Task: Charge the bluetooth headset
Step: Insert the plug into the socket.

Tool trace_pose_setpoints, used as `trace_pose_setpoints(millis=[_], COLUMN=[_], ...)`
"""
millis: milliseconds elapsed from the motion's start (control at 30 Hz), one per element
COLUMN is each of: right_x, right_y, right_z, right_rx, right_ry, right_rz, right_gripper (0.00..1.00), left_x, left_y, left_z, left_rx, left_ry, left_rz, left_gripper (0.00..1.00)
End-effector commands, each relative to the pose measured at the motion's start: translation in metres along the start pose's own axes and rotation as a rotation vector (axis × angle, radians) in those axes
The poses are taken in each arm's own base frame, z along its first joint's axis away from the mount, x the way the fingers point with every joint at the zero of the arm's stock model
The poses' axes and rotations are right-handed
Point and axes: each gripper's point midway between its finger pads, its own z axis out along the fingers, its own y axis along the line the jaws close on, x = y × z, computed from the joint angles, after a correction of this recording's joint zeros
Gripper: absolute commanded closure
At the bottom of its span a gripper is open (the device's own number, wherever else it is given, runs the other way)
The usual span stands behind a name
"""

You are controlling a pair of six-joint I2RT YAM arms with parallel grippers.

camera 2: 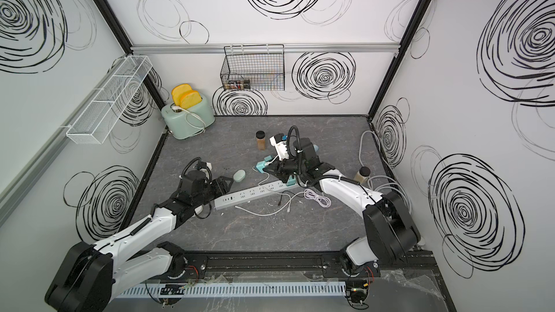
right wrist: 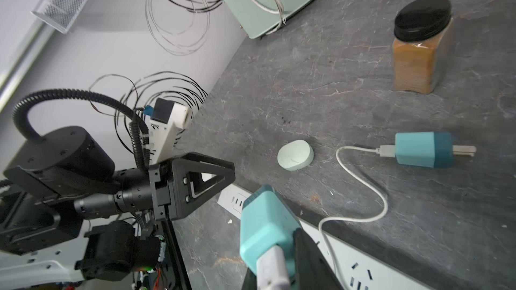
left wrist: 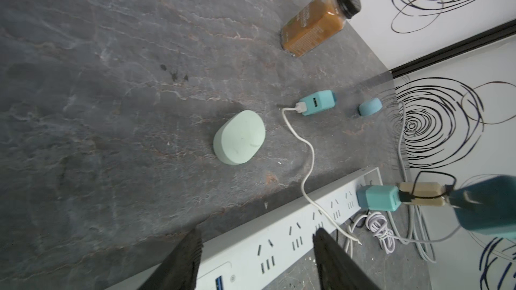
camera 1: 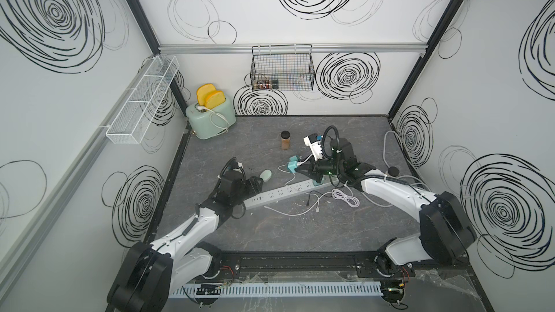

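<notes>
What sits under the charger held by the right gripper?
Nothing directly; it is held in the air near the power strip's middle. The held charger covers its own prongs, but they are not in a socket.

You have bare table (camera 1: 228,145) left and far of the mint case (camera 1: 265,174). To its right lie the white cable (left wrist: 304,146) and a loose teal adapter (camera 1: 292,166). The power strip (camera 1: 279,195) bars the near side, with the right gripper (right wrist: 282,235) clamping a second adapter (right wrist: 265,218) in the air near its middle.

My arms (camera 1: 192,226) are white shells with black joints; ribbed black hose (right wrist: 69,93) loops over each wrist; fingers (right wrist: 178,191) black, triangular, seemingly screw-fastened.
</notes>
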Motion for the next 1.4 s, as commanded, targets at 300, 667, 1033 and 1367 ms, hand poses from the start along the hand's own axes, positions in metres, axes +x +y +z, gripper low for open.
trace_pose_setpoints(millis=[300, 667, 1033, 1367], right_x=[0.027, 0.044, 0.047, 0.055], right_y=[0.039, 0.04, 0.057, 0.074], right_z=[0.039, 0.07, 0.083, 0.093], right_rx=[-0.079, -0.026, -0.132, -0.192], right_ry=[0.237, 0.449, 0.51, 0.524], right_rz=[-0.346, -0.573, -0.677, -0.693], right_gripper=[0.96, 0.94, 0.93, 0.93], left_x=[-0.008, -0.004, -0.003, -0.004], left_y=[0.028, 0.021, 0.02, 0.02], left_z=[-0.011, -0.01, -0.008, -0.007], left_rx=[-0.123, -0.054, -0.044, -0.041], left_ry=[-0.033, -0.013, -0.01, -0.014], left_rz=[0.036, 0.027, 0.024, 0.013], left_gripper=[0.37, 0.37, 0.37, 0.37])
